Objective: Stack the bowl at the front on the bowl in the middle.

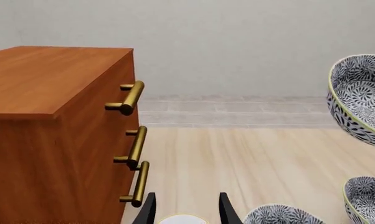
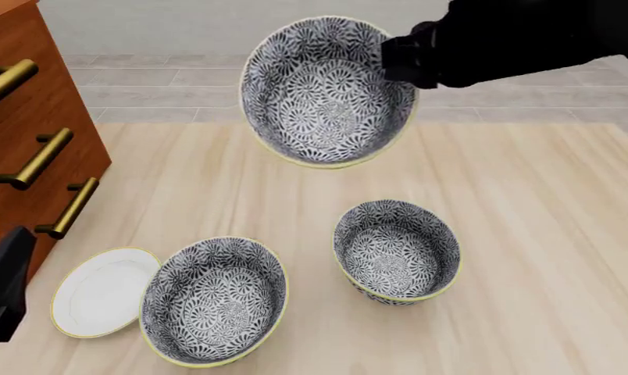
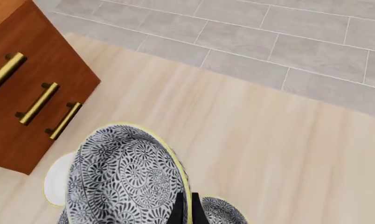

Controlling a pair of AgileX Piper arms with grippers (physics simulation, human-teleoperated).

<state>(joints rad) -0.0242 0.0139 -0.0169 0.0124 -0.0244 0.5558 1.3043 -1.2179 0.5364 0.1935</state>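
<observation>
Three patterned bowls are showing, and the one that matters most is hanging in the air: the right claw (image 3: 186, 211) is clenching the pale-yellow rim of the lifted bowl (image 2: 325, 94), one finger inside the wall and one outside, so the bowl is dangling beside the claw, tilted, with its opening turning toward the front camera. The middle bowl (image 2: 397, 250) is sitting upright on the tabletop (image 2: 544, 234), well below the claw and, as far as I can judge, a little back toward the arms' side of it. To do this step well, the claw should be carrying its load until the two rims are lining up one above the other, levelling the bowl on the way so the base is leading down. It should then be lowering slowly and straight, since a tilted entry is likely to catch rim on rim and push the lower bowl aside. Letting go should be waiting until the bowl is seated inside its partner. The wider bowl (image 2: 215, 301) is lying below and off to the left of the claw, touching or overlapping the plate (image 2: 101, 293); it is the wrong target and is best avoided. The left claw (image 1: 184, 210) is hanging released beside the cabinet (image 2: 23, 117), grasping nothing, and it is keeping out of the path.
</observation>
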